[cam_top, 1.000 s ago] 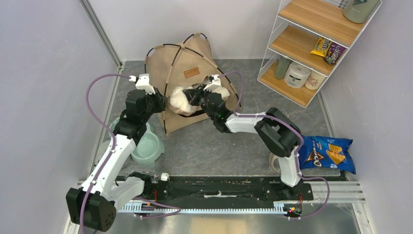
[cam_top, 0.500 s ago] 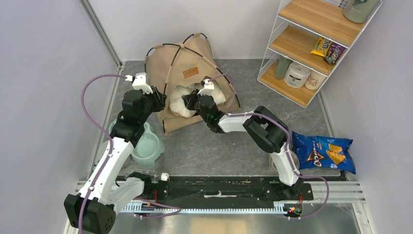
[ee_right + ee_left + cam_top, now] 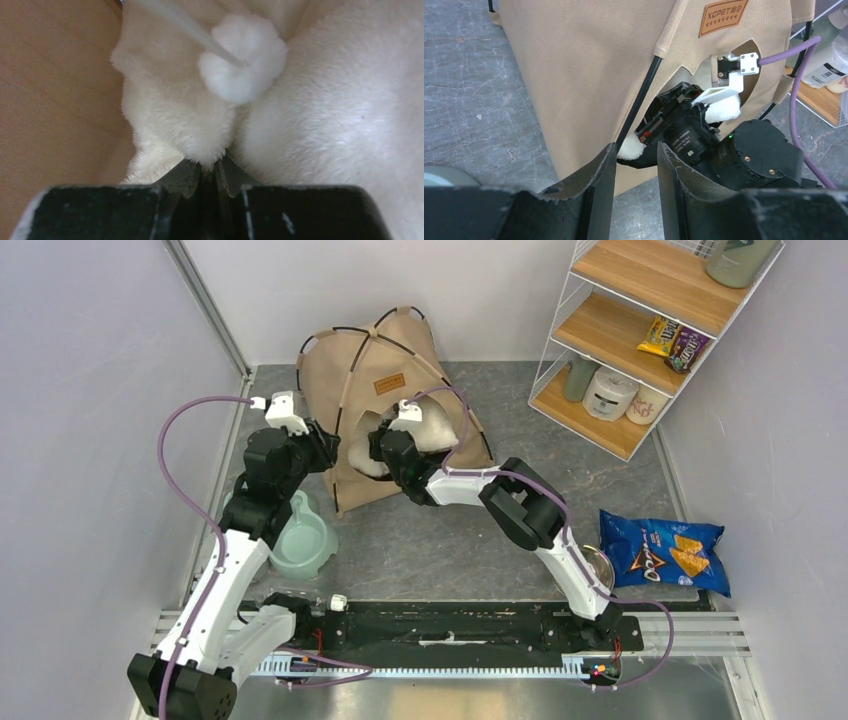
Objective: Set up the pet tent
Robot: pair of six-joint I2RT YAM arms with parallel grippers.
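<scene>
Since a second ago the right arm has reached leftward and down in the doorway of the pet tent (image 3: 375,355). It has carried the fluffy white pillow (image 3: 362,458) further inside, while the left arm has shifted slightly to the left.

In front of the tent and to its left, a green bowl (image 3: 300,545) sits on the bench (image 3: 450,530), partly under the left arm. The left hand (image 3: 636,150) hovers just outside the tent's left front corner, its fingers parted with nothing between them. Its wrist view looks past them to a black pole (image 3: 640,107) running down the tan fabric and to the brown label patch (image 3: 723,15) above the doorway.

The tent stands upright at the back of the bench by the rear wall, its poles crossing at the peak and its doorway facing the arms. The right hand (image 3: 210,167) is inside that doorway. Its fingers are drawn nearly together, pinching a tuft of the pillow just below a small white pom-pom (image 3: 245,60). Tan tent fabric shows to the left of the pillow.

To the tent's right stands a wire shelf (image 3: 640,340) with wooden boards. A blue chip bag (image 3: 665,555) lies well in front of the tent and to its right.
</scene>
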